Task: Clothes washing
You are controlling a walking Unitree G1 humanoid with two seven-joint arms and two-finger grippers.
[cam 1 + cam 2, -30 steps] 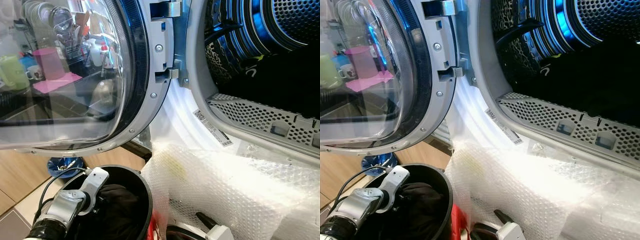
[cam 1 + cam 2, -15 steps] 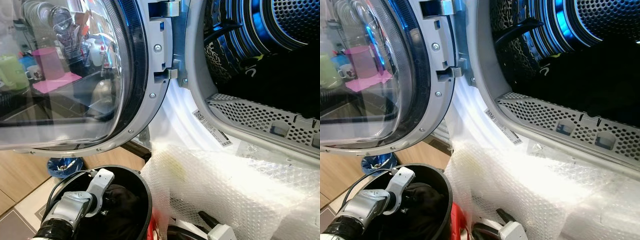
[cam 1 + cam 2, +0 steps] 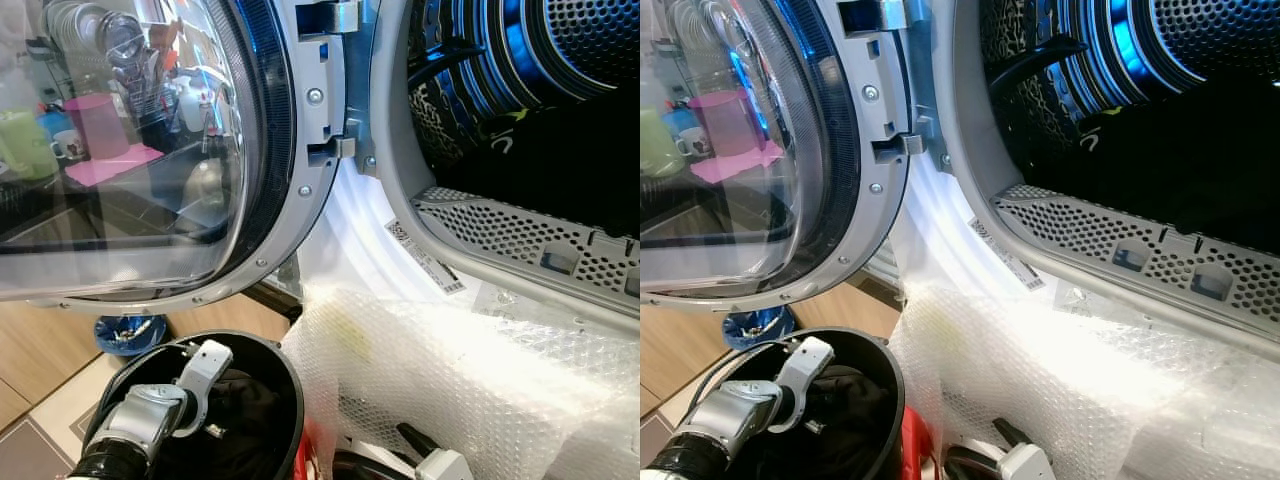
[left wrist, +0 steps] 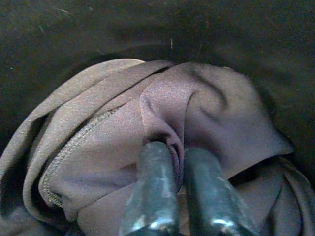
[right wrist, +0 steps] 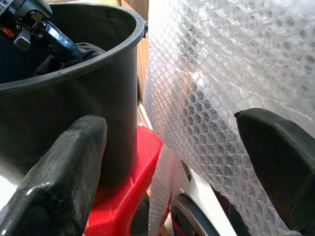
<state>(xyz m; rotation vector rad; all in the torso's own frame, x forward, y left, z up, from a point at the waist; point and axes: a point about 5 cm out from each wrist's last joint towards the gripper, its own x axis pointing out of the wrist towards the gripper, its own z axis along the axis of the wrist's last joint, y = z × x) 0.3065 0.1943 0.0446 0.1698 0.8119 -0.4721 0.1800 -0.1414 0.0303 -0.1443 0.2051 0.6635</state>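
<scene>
A black bucket (image 3: 291, 392) stands on the floor below the open washer door (image 3: 130, 150). Inside it lies a dark brownish garment (image 4: 197, 108). My left gripper (image 4: 178, 152) reaches down into the bucket and is shut on a fold of that garment; from the head it shows as (image 3: 212, 425), with the cloth (image 3: 252, 398) beside it. My right gripper (image 5: 170, 132) hangs low and open between the bucket wall and the bubble wrap (image 3: 450, 370), nothing between its fingers. The washer drum (image 3: 560, 60) stands open at upper right, with dark laundry (image 3: 570, 170) inside.
Bubble wrap drapes over the washer's lower front below the drum opening. A red base (image 5: 123, 196) sits under the bucket. The glass door swings out on the left, above the bucket. A blue object (image 3: 128, 330) lies on the tiled floor behind the bucket.
My left gripper has sunk a little deeper into the bucket and shifted slightly right. The right gripper has barely moved.
</scene>
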